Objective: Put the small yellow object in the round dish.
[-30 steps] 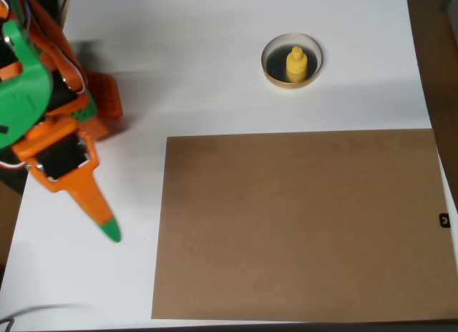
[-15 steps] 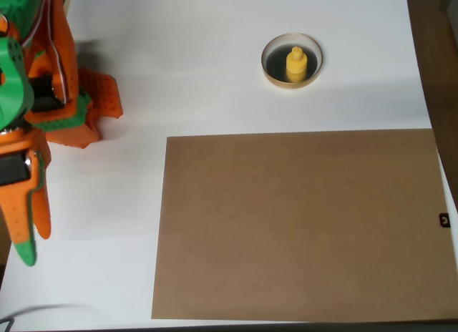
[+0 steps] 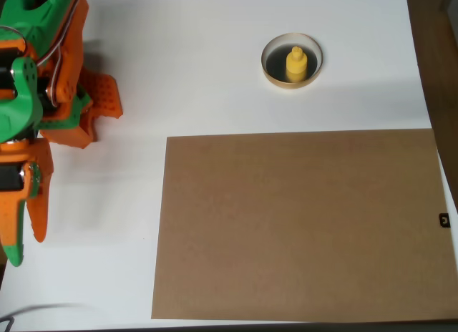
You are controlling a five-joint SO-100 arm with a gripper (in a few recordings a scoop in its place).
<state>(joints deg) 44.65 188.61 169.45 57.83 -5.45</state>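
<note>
At the far left of the overhead view, the orange and green arm (image 3: 43,81) runs down the edge of the frame. Over the last second it has swung from pointing toward lower centre back against the left edge, well apart from everything else. Its gripper (image 3: 23,242) points down the frame; the two fingers stand part open, and nothing is held between them. That retreat suggests the placing is done and the arm is going back to rest.

Moving right, a large brown board (image 3: 300,225) lies flat, covering most of the lower centre and right of the white table (image 3: 193,60). Nothing rests on it.

In the upper right of centre sits the round dish (image 3: 271,73), pale rim around a dark inside. The small yellow object (image 3: 296,64) stands upright inside it, slightly right of the middle, unmoved over the last second. The task looks complete.

Nothing lies between arm and dish. A dark strip borders the right edge.
</note>
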